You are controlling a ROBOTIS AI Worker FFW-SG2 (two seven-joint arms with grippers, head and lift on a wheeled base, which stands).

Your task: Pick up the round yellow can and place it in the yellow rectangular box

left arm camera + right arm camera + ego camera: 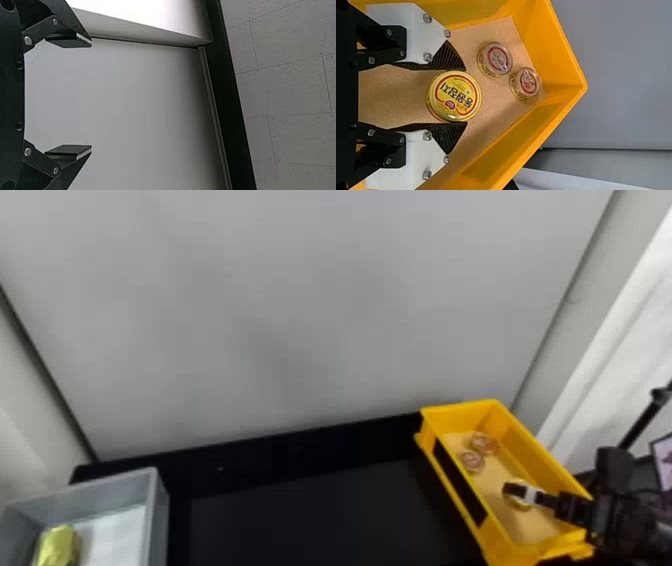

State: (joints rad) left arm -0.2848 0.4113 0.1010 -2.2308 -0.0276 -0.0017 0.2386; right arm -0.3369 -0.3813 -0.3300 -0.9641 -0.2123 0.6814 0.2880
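Left gripper [91, 95]: one, black, fingers spread wide before a pale wall. Grey box [156, 510], at the head view's left edge: raised rim, with a gold-coloured packet [59, 546] inside. Dark tabletop [300, 510]: a broad stretch between the grey box and the yellow rectangular box [542, 452], whose walls stand on both sides of the lowered fingertips. Two small cans [495, 59]: on the brown lining [395, 95] toward the box's far end, side by side, a narrow gap between them; more lining lies between them and the right gripper [517, 493]. Round yellow can [455, 96]: inside the yellow box, between the right gripper's ridged black fingers, pinched at opposite sides near the tips, lid toward the wrist camera. Obscured items: the can partly covered by a finger in the head view; its underside hidden, so whether it touches the lining cannot be told; grey box and packet cut off by the head view's bottom edge; right arm [620, 510] a dark blur at the right.
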